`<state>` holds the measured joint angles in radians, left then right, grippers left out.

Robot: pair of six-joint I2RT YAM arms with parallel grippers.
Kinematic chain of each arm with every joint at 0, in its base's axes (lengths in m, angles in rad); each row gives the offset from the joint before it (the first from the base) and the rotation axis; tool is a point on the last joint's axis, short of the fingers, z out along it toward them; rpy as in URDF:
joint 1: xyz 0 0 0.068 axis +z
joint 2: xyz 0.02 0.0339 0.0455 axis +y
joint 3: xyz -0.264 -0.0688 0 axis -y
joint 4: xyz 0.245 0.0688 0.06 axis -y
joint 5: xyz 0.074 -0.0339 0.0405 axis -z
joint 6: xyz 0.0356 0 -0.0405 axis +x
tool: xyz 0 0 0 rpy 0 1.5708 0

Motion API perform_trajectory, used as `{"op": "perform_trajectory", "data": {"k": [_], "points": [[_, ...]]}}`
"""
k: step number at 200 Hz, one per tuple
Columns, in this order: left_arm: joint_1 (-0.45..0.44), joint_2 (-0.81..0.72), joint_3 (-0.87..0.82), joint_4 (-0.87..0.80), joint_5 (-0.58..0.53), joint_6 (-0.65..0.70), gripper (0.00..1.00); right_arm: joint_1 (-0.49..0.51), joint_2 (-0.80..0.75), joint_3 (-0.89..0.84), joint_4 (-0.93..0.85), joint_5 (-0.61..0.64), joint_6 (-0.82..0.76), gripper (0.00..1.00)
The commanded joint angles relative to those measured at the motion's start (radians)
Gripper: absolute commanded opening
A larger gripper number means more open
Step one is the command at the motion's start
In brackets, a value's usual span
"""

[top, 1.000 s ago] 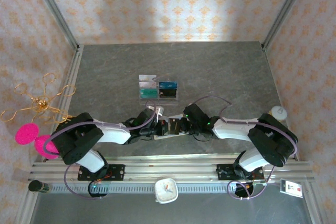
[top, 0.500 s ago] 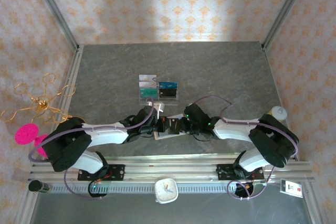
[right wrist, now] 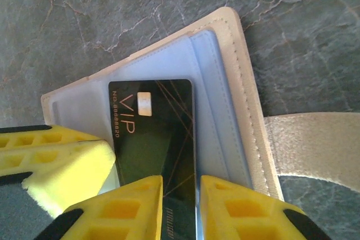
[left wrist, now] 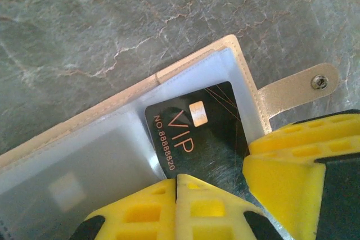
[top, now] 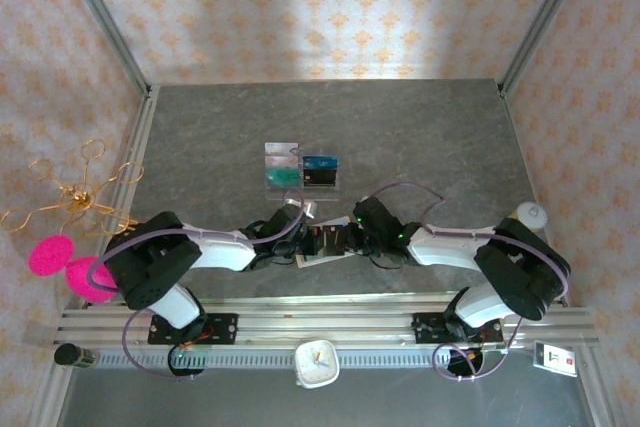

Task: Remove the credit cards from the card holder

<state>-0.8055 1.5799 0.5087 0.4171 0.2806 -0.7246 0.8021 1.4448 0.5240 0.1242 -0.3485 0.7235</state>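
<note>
The beige card holder lies open near the table's front edge, its snap tab sticking out sideways. A black VIP credit card sits partly in its clear sleeve. My left gripper is shut, fingertips touching, resting at the card's lower edge with nothing between them. My right gripper stands open by a narrow gap above the long right edge of the black card. Each gripper's yellow finger shows beside the other. From above, both grippers meet over the holder.
A clear tray behind the holder carries other cards, pale, teal and dark blue. A gold wire ornament and pink discs stand at the left. A white tub sits on the front rail.
The right jaws have parted slightly. The left arm's elbow swung out and came back, while its gripper stayed at the holder.
</note>
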Motion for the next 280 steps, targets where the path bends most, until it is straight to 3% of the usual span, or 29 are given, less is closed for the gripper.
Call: {"op": "perform_trajectory", "data": {"k": [1, 26, 64, 115, 134, 164, 204, 235, 239, 251, 280], "points": [[-0.011, 0.059, -0.008, -0.016, -0.005, 0.012, 0.00, -0.007, 0.017, -0.031, 0.029, -0.039, -0.020, 0.23], [-0.011, 0.074, -0.004, -0.026, 0.003, 0.024, 0.00, -0.007, -0.013, -0.030, 0.024, -0.023, -0.022, 0.19], [-0.009, 0.046, -0.015, -0.024, 0.014, 0.029, 0.00, -0.007, -0.085, -0.023, -0.060, 0.075, -0.051, 0.00], [-0.002, 0.006, -0.009, -0.011, 0.046, 0.049, 0.00, -0.007, -0.311, 0.020, -0.214, 0.252, -0.173, 0.00], [0.016, -0.054, 0.012, -0.026, 0.059, 0.041, 0.00, -0.007, -0.354, 0.058, -0.239, 0.265, -0.255, 0.00], [0.062, -0.273, 0.003, -0.075, 0.027, 0.015, 0.24, -0.014, -0.355, 0.185, -0.252, 0.279, -0.470, 0.00], [0.143, -0.522, -0.054, -0.214, 0.026, 0.001, 0.48, -0.087, -0.287, 0.335, -0.227, 0.103, -0.801, 0.00], [0.170, -0.695, -0.067, -0.352, -0.051, 0.005, 0.77, -0.116, -0.203, 0.462, -0.271, -0.036, -1.004, 0.00], [0.172, -0.713, -0.067, -0.366, -0.058, 0.007, 0.87, -0.118, -0.187, 0.481, -0.279, -0.047, -1.024, 0.00], [0.176, -0.760, -0.066, -0.417, -0.094, 0.014, 0.98, -0.121, -0.130, 0.550, -0.329, -0.084, -1.101, 0.00], [0.181, -0.836, -0.064, -0.477, -0.165, 0.029, 0.99, -0.130, 0.080, 0.813, -0.567, -0.140, -1.298, 0.00]]}}
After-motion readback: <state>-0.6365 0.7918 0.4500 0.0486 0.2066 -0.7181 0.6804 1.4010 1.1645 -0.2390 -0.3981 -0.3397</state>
